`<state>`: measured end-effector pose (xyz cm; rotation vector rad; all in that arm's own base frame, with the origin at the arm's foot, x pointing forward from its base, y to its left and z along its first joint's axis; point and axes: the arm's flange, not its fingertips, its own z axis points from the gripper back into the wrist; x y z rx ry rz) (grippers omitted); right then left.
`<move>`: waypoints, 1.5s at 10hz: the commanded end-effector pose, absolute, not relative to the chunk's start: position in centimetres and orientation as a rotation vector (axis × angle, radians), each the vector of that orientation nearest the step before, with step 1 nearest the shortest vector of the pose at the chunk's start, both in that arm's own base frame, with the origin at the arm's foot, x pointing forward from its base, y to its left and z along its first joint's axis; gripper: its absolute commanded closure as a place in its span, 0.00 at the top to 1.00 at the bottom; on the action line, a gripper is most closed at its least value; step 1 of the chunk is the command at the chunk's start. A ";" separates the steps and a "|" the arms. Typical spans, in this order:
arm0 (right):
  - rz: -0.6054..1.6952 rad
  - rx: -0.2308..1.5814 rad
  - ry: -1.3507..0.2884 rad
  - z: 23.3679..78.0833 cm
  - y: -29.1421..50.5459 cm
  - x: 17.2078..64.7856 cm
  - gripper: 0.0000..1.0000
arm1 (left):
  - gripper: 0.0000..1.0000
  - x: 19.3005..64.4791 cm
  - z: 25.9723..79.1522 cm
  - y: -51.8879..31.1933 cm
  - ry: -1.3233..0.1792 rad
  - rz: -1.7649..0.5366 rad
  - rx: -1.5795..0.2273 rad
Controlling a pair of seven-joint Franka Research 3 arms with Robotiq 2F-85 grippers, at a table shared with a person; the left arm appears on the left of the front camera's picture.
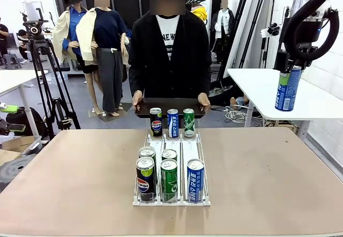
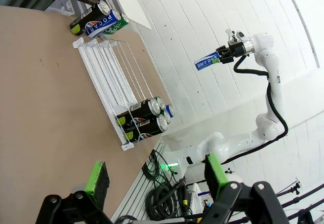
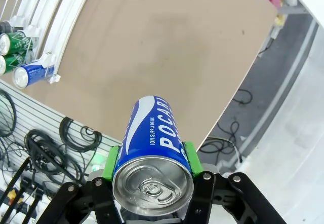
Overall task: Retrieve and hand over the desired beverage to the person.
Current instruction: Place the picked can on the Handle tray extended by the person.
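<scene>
High at the right, my right gripper (image 1: pixel 291 71) is shut on the top of a blue Pocari can (image 1: pixel 288 91), which hangs upright well above the table. The right wrist view has the same can (image 3: pixel 152 148) between the green pads (image 3: pixel 112 160). My left gripper (image 2: pixel 157 176) is open and holds nothing, out at the table's left side. The person (image 1: pixel 169 49) stands at the far side and holds a dark tray (image 1: pixel 169 104) with both hands. A white wire rack (image 1: pixel 182 143) holds Pepsi, green and blue cans (image 1: pixel 169 179) at its near end, and three more (image 1: pixel 172 123) stand just past its far end.
The brown table (image 1: pixel 268 172) is bare on both sides of the rack. A white side table (image 1: pixel 262 87) stands behind at the right, below the held can. A camera tripod (image 1: pixel 40 60) stands at the left. Cables (image 3: pixel 45 148) lie below the table's near edge.
</scene>
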<state>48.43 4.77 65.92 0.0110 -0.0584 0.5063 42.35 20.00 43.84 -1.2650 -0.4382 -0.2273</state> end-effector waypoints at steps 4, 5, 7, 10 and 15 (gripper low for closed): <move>0.493 0.011 -0.070 66.3 5.0 48.6 0.00 | 1.00 42.3 44.0 20.1 -0.439 -0.230 -1.259; 0.493 0.011 -0.070 66.3 5.0 48.6 0.00 | 1.00 42.3 44.0 20.1 -0.439 -0.230 -1.259; 0.493 0.011 -0.070 66.3 5.0 48.6 0.00 | 1.00 42.3 44.0 20.1 -0.439 -0.230 -1.259; 0.493 0.011 -0.070 66.3 5.0 48.6 0.00 | 1.00 42.3 44.0 20.1 -0.439 -0.230 -1.259; 0.493 0.011 -0.070 66.3 5.0 48.6 0.00 | 1.00 42.3 44.0 20.1 -0.439 -0.230 -1.259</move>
